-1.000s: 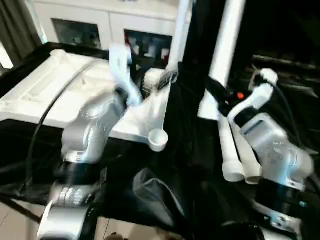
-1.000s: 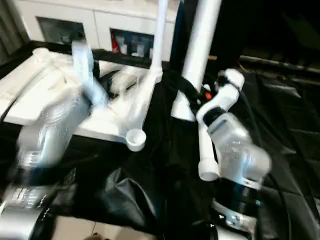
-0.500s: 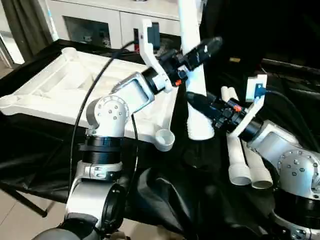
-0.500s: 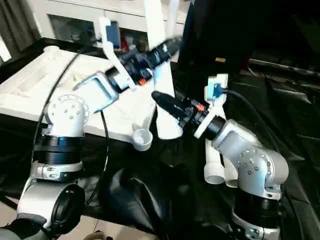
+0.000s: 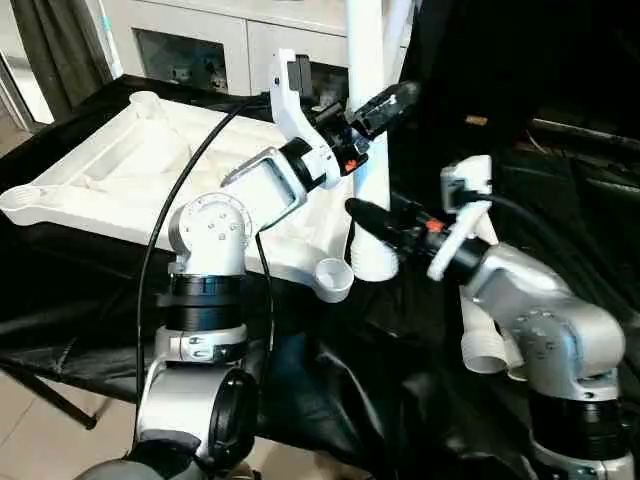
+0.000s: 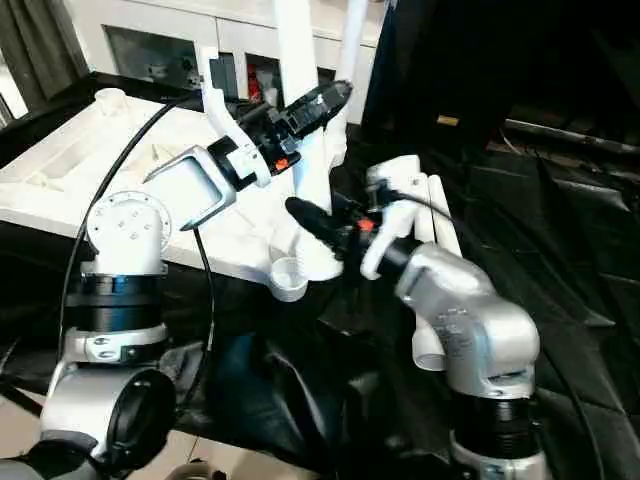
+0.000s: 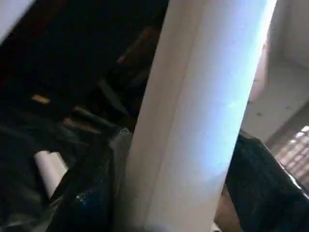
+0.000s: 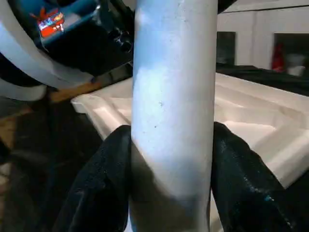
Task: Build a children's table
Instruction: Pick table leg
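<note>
The white table top lies ribbed side up on the black-draped surface at the left. Its near right corner socket is empty. A white leg is held upright just right of that socket, wide end down above the cloth. My left gripper is shut on the leg high up; in the left wrist view the leg runs between dark fingers. My right gripper is shut on it lower down, and the black fingers hug the leg. Another leg stands upright at the far corner.
Two more white legs lie side by side on the black cloth under my right forearm. A white cabinet with glass doors stands behind the work surface. A black cable loops over the table top along my left arm.
The held leg has come closer to the empty corner socket and stands more upright. My right arm has swung in leftward with it, and the camera has shifted a little.
</note>
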You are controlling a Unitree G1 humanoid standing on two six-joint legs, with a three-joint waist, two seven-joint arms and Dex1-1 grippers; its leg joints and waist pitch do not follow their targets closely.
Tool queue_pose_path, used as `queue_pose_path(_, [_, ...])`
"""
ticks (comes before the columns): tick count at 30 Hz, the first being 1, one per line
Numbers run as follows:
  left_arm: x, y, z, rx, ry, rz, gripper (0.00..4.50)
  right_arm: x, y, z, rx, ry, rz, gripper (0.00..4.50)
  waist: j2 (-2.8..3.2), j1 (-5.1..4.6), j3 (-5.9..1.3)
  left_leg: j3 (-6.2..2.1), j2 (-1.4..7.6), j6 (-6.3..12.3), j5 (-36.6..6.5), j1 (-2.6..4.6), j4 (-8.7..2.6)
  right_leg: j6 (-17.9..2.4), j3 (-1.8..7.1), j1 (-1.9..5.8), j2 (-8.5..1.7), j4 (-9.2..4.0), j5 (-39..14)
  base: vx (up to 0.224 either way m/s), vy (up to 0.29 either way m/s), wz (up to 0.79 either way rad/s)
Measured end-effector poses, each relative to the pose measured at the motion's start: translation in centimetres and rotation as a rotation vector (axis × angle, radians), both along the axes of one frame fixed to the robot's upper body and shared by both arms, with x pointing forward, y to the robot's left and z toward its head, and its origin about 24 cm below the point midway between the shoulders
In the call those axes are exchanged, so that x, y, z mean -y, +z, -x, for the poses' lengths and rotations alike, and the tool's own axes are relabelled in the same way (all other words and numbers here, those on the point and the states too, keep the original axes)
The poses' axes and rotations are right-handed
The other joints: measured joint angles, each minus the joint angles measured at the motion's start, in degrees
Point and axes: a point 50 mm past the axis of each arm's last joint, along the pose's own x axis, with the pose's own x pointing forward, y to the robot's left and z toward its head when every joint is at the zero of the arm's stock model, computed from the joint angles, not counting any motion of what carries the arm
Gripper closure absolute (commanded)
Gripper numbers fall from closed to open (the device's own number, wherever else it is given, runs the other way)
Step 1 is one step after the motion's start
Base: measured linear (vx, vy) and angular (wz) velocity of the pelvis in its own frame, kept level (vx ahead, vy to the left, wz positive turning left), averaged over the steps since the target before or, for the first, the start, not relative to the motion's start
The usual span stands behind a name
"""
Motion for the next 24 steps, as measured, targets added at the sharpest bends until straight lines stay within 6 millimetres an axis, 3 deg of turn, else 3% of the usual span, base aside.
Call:
queue_pose_path(15, [0.0,-0.8,-0.2,0.08,0.179,-0.221,2.59,-1.1,-0.8,-0.4,0.0,-0.049,0.035,2.62,0.05,-0.11,0.0,-0.08,0.04,-0.03,0.0,-0.02,0.01,0.0,-0.14,0.01,-0.02,-0.05,0.0,0.0,0.0,0.0])
queue_pose_path(17, [-0.4,-0.7,0.0,0.102,0.178,-0.228,2.61,-1.1,-0.7,-0.4,-0.001,-0.04,0.023,1.92,0.05,-0.22,0.0,-0.08,0.04,-0.03,0.0,-0.02,0.0,0.0,-0.15,0.0,-0.02,-0.04,0.0,0.0,0.0,0.0])
queue_pose_path(21, [-0.9,-0.2,0.3,0.163,0.102,-0.226,2.64,-1.1,-0.4,-0.3,-0.011,0.03,-0.001,1.65,0.06,-0.19,0.0,-0.08,0.05,-0.03,0.0,-0.02,0.0,0.0,-0.17,0.0,-0.02,-0.04,0.0,0.0,0.0,0.0])
queue_pose_path(24, [-1.7,0.2,0.8,0.209,-0.017,-0.198,2.64,0.0,-0.2,0.1,-0.053,0.145,-0.003,1.46,0.09,-0.07,0.02,-0.08,0.05,-0.03,0.0,-0.03,0.03,0.0,-0.18,0.02,-0.03,-0.05,0.0,0.0,0.0,0.0])
